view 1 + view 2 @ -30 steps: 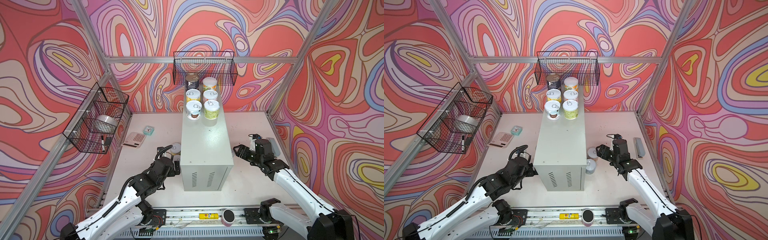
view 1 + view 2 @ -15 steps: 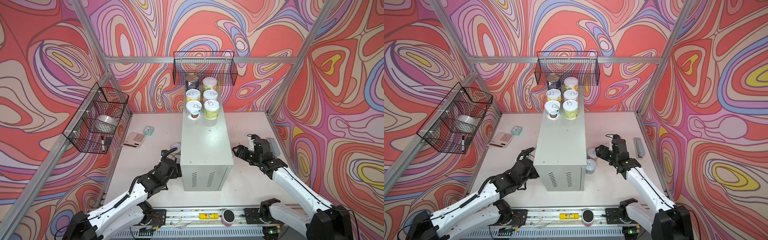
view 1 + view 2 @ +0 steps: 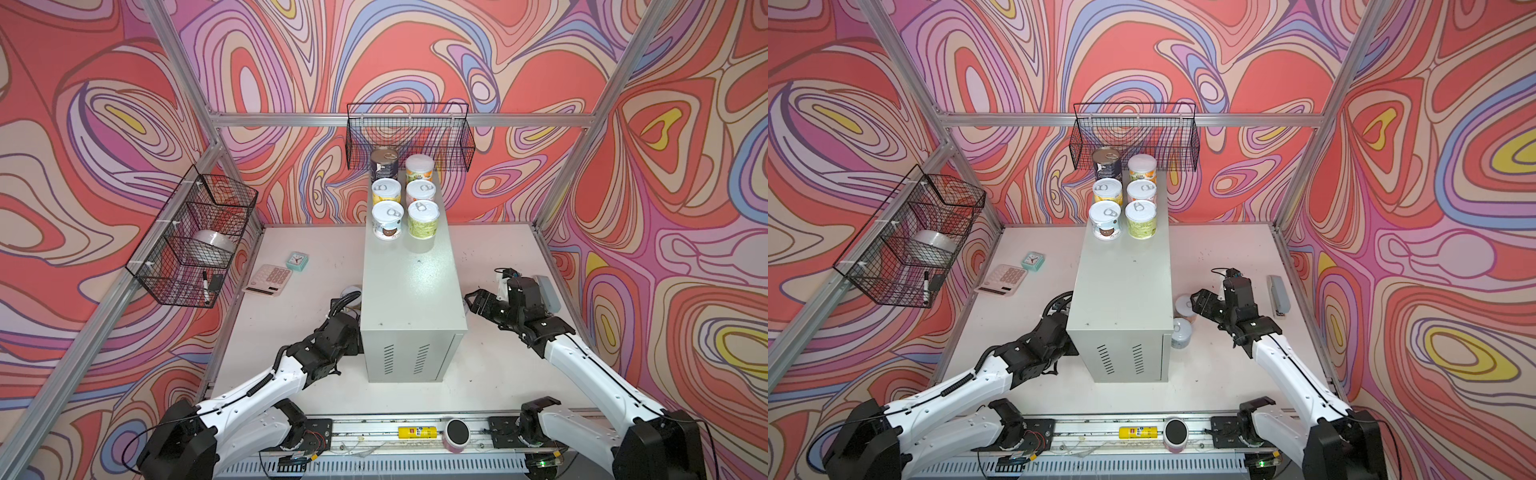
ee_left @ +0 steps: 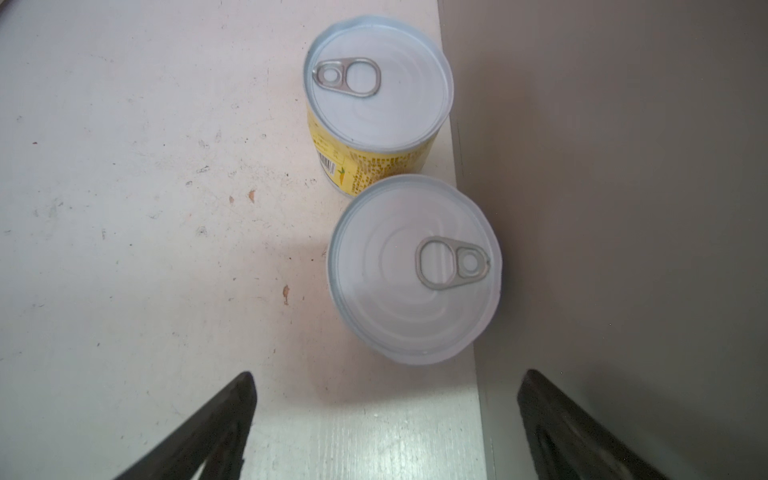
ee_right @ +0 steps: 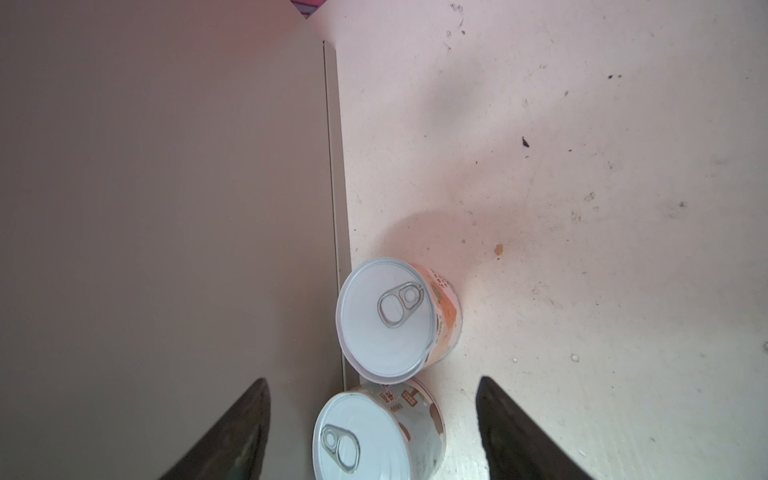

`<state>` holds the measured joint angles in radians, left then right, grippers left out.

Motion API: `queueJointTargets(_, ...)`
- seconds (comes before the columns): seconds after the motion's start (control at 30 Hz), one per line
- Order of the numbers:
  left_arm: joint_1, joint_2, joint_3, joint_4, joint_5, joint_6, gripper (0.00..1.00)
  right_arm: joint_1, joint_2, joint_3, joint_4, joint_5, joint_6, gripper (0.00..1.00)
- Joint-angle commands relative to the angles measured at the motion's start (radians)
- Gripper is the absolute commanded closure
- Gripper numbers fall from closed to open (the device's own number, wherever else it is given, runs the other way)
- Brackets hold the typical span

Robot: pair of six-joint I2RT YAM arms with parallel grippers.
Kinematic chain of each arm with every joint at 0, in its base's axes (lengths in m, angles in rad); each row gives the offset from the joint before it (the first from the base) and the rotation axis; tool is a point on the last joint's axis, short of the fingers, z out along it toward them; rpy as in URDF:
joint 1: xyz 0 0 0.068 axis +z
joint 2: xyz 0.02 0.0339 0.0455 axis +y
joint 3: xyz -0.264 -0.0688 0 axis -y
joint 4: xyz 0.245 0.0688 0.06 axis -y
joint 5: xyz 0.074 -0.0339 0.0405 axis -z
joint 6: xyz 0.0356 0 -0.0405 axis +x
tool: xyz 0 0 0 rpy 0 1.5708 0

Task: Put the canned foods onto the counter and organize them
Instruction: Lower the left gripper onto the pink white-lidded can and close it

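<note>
Nearest, on the front rail, a yellow tube (image 3: 417, 432) lies beside a pink cylinder (image 3: 457, 433) with a black top, both apart from the arms. The counter (image 3: 409, 299) stands mid-table between the arms, and its side walls hem in both. The left gripper (image 4: 386, 379) is spread wide and holds nothing, with one finger (image 4: 552, 424) showing against the counter's left wall. Just ahead, a near can (image 4: 415, 270) stands upright on the white table (image 4: 124, 208) tight against that wall. A yellow-labelled can (image 4: 376, 104) stands right behind it, and bare table runs off to the left. The right gripper (image 5: 372, 381) has its jaws part-way apart and grips nothing. A pale-labelled can (image 5: 365, 436) shows between the fingers with a gap on each side, and an orange-labelled can (image 5: 390, 320) is just beyond. Both hug the counter's right wall, with free table to their right. Farther out, a grey block (image 3: 1278, 295) lies by the right frame. A calculator (image 3: 268, 278) and a teal clock (image 3: 297, 261) sit well apart from the left arm. The counter's near half is bare. Its far end holds a brown-marked can (image 3: 387, 220), a green-labelled can (image 3: 423, 219), a second yellow can (image 3: 386, 191) and a pink can (image 3: 420, 192). Behind these stand the dark-blue tin (image 3: 384, 164) and an orange-banded can (image 3: 419, 166). A back basket (image 3: 409, 137) hangs behind them and a side basket (image 3: 191, 237) hangs on the left wall.
</note>
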<state>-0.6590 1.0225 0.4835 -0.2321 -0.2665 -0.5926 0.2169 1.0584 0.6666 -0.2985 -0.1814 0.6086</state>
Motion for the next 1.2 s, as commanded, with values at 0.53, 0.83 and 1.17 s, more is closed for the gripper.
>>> queueJointTargets(0.53,0.071,0.228,0.055,0.226,0.082,-0.006,0.04,-0.004,0.026,0.030,0.052,0.007,0.020,0.22)
queueJointTargets(0.83,0.078,0.230,0.041,0.234,-0.058,-0.056,0.06,-0.004,0.059,0.034,0.087,-0.029,0.031,0.23)
queueJointTargets(1.17,0.085,0.311,0.022,0.316,-0.011,-0.043,0.06,-0.004,0.115,0.054,0.116,-0.050,0.028,0.23)
